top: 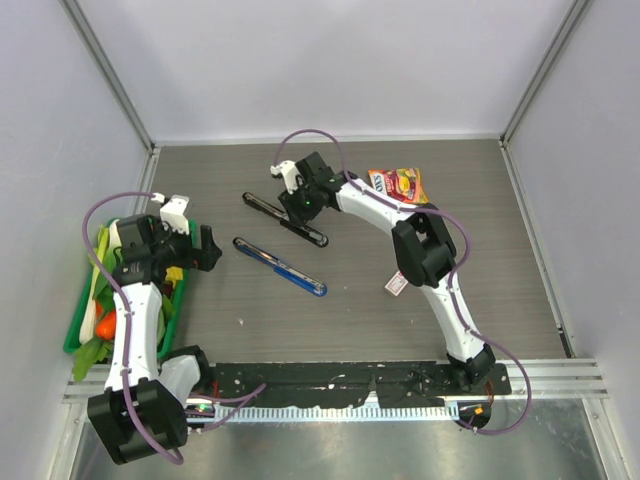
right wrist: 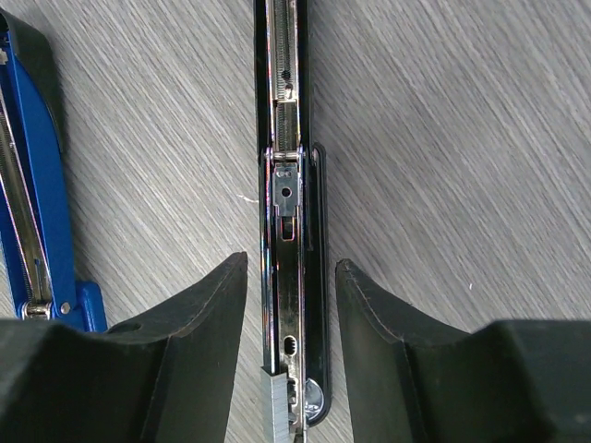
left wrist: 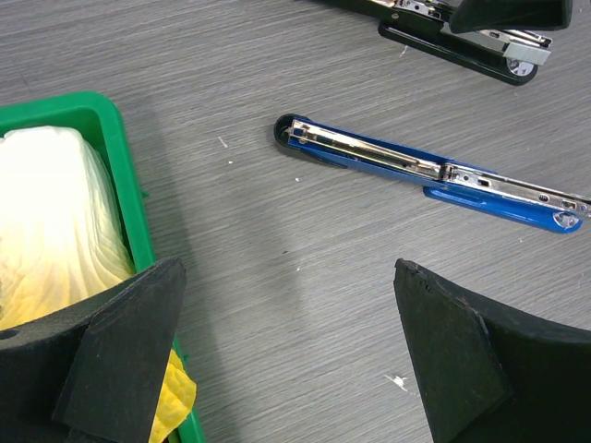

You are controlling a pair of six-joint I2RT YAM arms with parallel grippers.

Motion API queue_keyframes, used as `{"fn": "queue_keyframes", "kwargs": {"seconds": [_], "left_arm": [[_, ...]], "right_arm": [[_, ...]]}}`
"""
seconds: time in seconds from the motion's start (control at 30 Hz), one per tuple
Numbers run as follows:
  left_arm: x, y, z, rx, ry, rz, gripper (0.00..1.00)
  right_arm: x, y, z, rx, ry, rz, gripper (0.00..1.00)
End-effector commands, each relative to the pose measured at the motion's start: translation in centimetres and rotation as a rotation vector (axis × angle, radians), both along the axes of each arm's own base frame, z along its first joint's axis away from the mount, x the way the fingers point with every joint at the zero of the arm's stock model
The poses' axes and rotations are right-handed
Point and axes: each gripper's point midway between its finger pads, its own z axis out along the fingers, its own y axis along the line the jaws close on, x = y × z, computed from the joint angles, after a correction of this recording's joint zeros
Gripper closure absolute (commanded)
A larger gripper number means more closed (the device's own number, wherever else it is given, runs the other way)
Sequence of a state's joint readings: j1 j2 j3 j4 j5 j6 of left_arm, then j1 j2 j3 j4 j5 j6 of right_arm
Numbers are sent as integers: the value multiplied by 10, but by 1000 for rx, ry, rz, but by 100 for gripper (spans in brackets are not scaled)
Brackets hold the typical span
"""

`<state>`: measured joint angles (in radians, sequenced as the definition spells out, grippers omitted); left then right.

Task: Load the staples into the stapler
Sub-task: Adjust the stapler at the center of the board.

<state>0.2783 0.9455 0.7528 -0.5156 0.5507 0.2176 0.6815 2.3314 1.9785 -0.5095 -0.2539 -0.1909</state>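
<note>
Matte grey table, fine streaked grain. At 10 o'clock from its middle: slim black stapler, swung open flat, long and narrow, lying along the 10-to-4 line. From the right wrist: glossy black shell edging a chrome channel, slotted and riveted, running straight toward 12. At 6 o'clock, over the channel's near end: staples, a short ribbed strip of dull grey metal; seated or merely resting there, not clear. Right gripper half-spread astride the stapler, blunt black fingers at 9 and 3 of the channel, slivers of table showing on both sides, clamped on nothing visible. Left gripper released, spread wide, wedge-shaped pads over bare table, nothing between. Beyond it, toward 1 o'clock: blue stapler, also opened flat, bright steel rail on glossy plastic, apart from the black one. At the table's 9 o'clock edge: green plastic basket, smooth rim, holding a pale crinkled leafy vegetable. At 1 o'clock: orange crinkly snack bag. At 4 o'clock: small white-and-red box.
</note>
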Motion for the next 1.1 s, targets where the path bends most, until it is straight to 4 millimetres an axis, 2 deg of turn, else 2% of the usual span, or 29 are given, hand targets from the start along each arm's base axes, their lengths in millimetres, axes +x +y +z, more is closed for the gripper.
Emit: {"fn": "queue_keyframes", "kwargs": {"seconds": [0.0, 0.17, 0.33, 0.5, 0.53, 0.6, 0.63, 0.7, 0.73, 0.77, 0.83, 0.87, 0.93, 1.07], "left_arm": [[4, 2, 2, 3, -22, -3, 0], [4, 2, 3, 4, -24, -4, 0], [4, 3, 2, 3, -23, -2, 0], [4, 3, 2, 3, -23, -2, 0], [4, 3, 2, 4, -23, -3, 0], [3, 3, 3, 3, -25, -2, 0], [4, 3, 3, 4, -25, -3, 0], [4, 3, 3, 3, -26, -5, 0], [4, 2, 3, 1, -27, -6, 0], [4, 3, 4, 0, -28, -3, 0], [4, 3, 4, 1, -28, -4, 0], [3, 2, 4, 0, -30, -6, 0], [3, 2, 5, -1, -31, -6, 0], [3, 2, 5, -3, -32, -7, 0]], "right_arm": [[4, 13, 9, 17, -27, 0, 51], [5, 11, -5, -13, -20, -6, 51], [11, 9, -8, -36, -29, -43, 48], [13, 3, -9, -51, -30, -119, 60], [18, 1, -8, -54, -50, -152, 61], [15, -7, -13, -66, -40, -192, 64], [17, -7, -6, -57, -55, -209, 64], [16, -15, -9, -65, -49, -259, 66], [19, -20, 0, -62, -76, -292, 67], [17, -26, -5, -80, -72, -312, 67], [14, -29, 3, -70, -82, -321, 67], [8, -34, -3, -90, -79, -325, 67], [7, -41, -1, -94, -94, -365, 67], [-1, -70, 1, -140, -138, -433, 67]]}}
